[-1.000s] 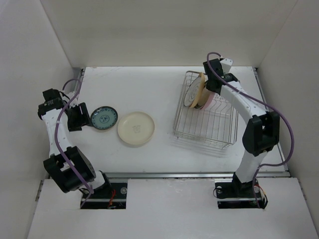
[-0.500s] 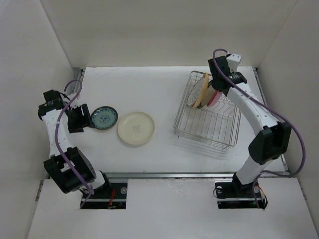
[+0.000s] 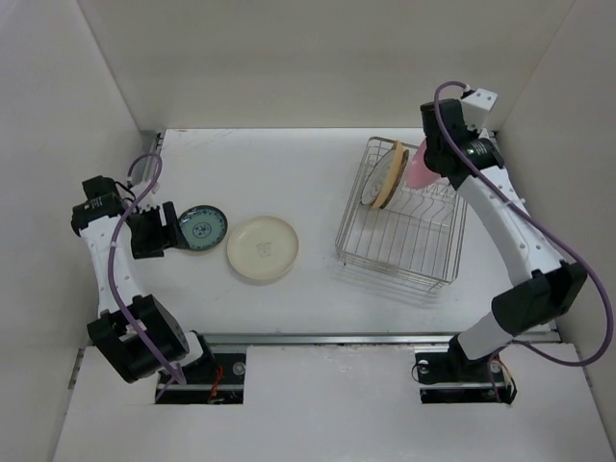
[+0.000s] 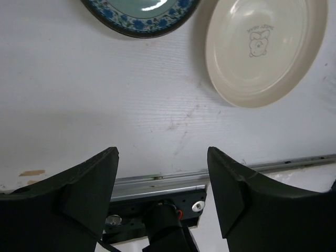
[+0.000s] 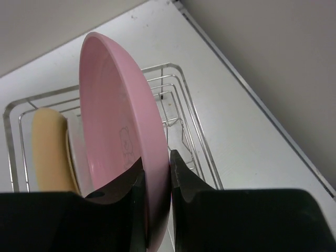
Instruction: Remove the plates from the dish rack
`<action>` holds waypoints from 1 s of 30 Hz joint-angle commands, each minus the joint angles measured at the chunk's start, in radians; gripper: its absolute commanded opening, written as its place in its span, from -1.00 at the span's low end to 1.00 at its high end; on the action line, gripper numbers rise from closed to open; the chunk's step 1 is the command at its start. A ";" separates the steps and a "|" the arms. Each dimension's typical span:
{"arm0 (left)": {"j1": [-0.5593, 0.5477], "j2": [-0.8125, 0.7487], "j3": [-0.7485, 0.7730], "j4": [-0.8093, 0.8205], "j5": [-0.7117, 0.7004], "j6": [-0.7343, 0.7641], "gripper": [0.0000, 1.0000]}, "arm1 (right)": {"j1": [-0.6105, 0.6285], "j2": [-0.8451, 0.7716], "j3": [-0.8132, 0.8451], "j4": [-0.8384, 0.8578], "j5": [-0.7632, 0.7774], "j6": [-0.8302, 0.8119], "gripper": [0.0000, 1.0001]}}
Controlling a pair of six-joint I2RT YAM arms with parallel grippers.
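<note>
White surface (image 3: 308,173) carries two plates already out, lying flat just beside each other and well apart from the rack: teal plate (image 3: 200,228) and cream plate (image 3: 263,248). We see the pink plate (image 5: 121,136) pinched at its rim in the right jaws, upright above the dish rack (image 3: 399,250). The rack holds the yellow-orange plate (image 3: 388,175) on edge, plus a paler plate (image 3: 372,185) beside it, partly hidden. Left jaws stand wide and empty near the teal plate. We judge it roughly half done.
</note>
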 commanded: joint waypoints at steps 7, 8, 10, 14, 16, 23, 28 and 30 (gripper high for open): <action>-0.180 -0.079 0.083 -0.149 0.197 0.161 0.46 | 0.163 -0.338 -0.067 0.228 -0.049 -0.098 -1.00; -0.205 -0.093 0.083 -0.149 0.206 0.170 0.53 | 0.183 -0.379 -0.106 0.333 -0.118 -0.124 -1.00; -0.254 -0.104 0.083 -0.149 0.234 0.170 0.55 | 0.232 -0.391 -0.171 0.410 -0.355 -0.181 -1.00; -0.343 -0.104 0.122 -0.149 0.289 0.145 0.60 | 0.330 -0.268 -0.182 0.441 -0.634 -0.239 -1.00; -0.357 -0.104 0.135 -0.149 0.289 0.135 0.60 | 0.390 -0.173 -0.159 0.428 -0.653 -0.265 -1.00; -0.357 -0.093 0.135 -0.158 0.251 0.135 0.60 | 0.492 -0.099 -0.185 0.553 -0.783 -0.278 -1.00; -0.376 -0.050 0.135 -0.136 0.232 0.135 0.62 | 0.492 -0.058 -0.232 0.607 -0.944 -0.247 -1.00; -0.388 -0.029 0.135 -0.117 0.206 0.125 0.62 | 0.501 -0.047 -0.257 0.654 -0.987 -0.235 -1.00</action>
